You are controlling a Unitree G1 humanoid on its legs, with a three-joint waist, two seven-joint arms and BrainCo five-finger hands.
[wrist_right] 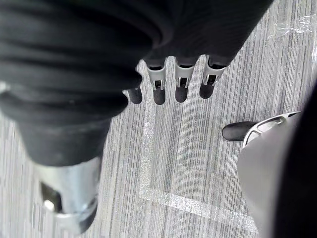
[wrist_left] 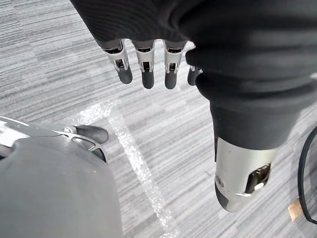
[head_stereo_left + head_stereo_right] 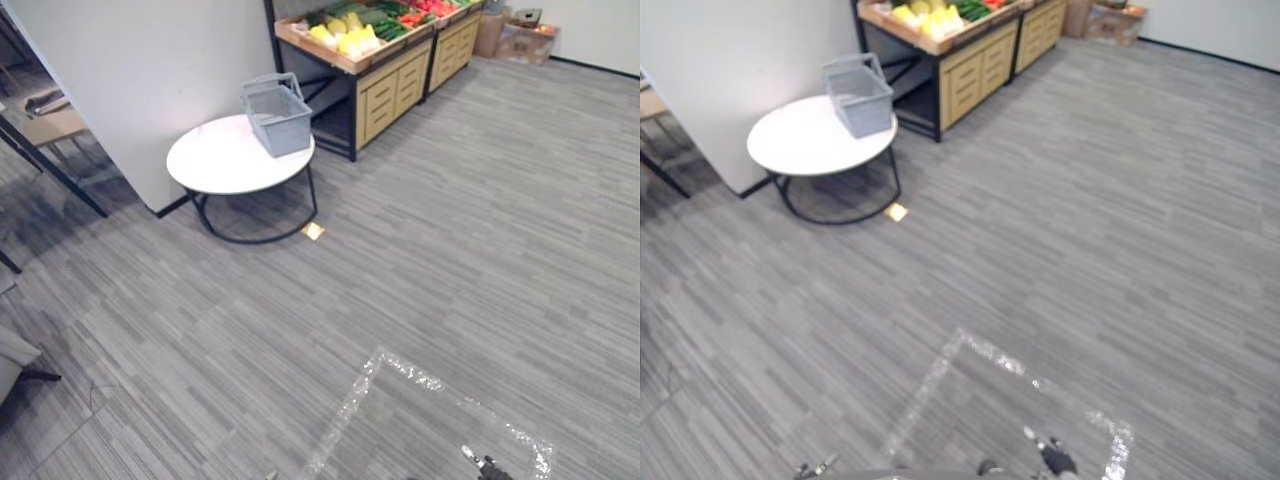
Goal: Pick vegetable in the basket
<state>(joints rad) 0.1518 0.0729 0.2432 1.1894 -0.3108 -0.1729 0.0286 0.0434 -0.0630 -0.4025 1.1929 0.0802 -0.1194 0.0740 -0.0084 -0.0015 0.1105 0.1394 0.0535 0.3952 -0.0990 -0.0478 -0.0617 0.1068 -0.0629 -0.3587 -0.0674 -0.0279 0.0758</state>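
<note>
A grey plastic basket (image 3: 277, 115) with its handle up stands on the right part of a round white table (image 3: 215, 160), far ahead on the left. Behind it a wooden stand (image 3: 385, 90) holds yellow, green and red vegetables (image 3: 345, 38). The basket looks empty from here. My left hand (image 2: 147, 62) hangs above the grey floor with its fingers straight and nothing in it. My right hand (image 1: 181, 82) hangs the same way, open and empty, far from the table.
A white partition wall (image 3: 130, 70) stands left of the table. A small yellow tag (image 3: 313, 231) lies by the table's black legs. Silver tape marks a square (image 3: 400, 375) on the carpet close by. Cardboard boxes (image 3: 520, 35) sit at the back right.
</note>
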